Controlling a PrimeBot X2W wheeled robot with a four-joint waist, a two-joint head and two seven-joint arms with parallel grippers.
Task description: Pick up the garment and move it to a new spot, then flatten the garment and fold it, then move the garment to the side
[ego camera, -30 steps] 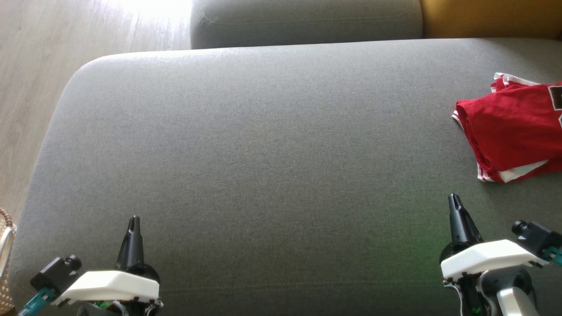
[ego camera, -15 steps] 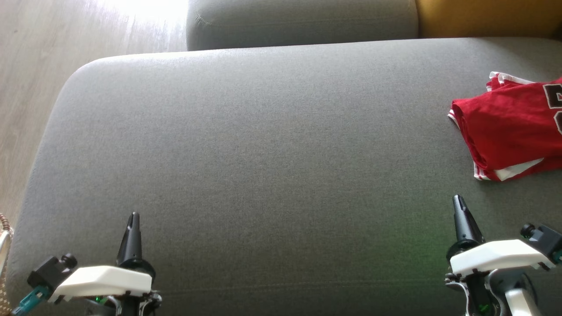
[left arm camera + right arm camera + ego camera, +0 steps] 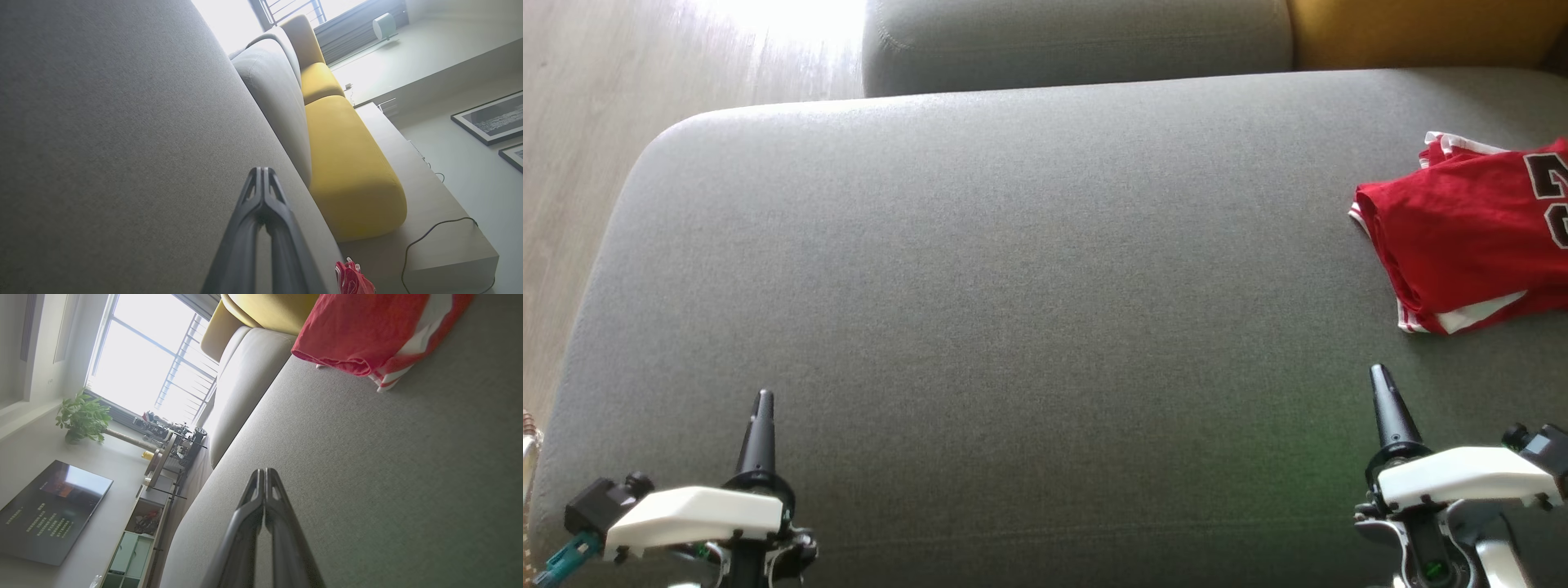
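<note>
Head view: folded red garment (image 3: 1462, 237), woven grey cushion (image 3: 1013, 286)

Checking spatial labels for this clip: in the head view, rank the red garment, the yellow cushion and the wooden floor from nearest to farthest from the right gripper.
From the right gripper:
1. red garment, just ahead, at the right edge of the grey seat.
2. yellow cushion, behind the seat, upper right.
3. wooden floor, far left, past the seat.

Grey sofa seat (image 3: 1013, 286), yellow cushion (image 3: 347, 163) beside, pale wood floor (image 3: 588, 98), bright window (image 3: 139, 367), wall TV (image 3: 49, 510).
</note>
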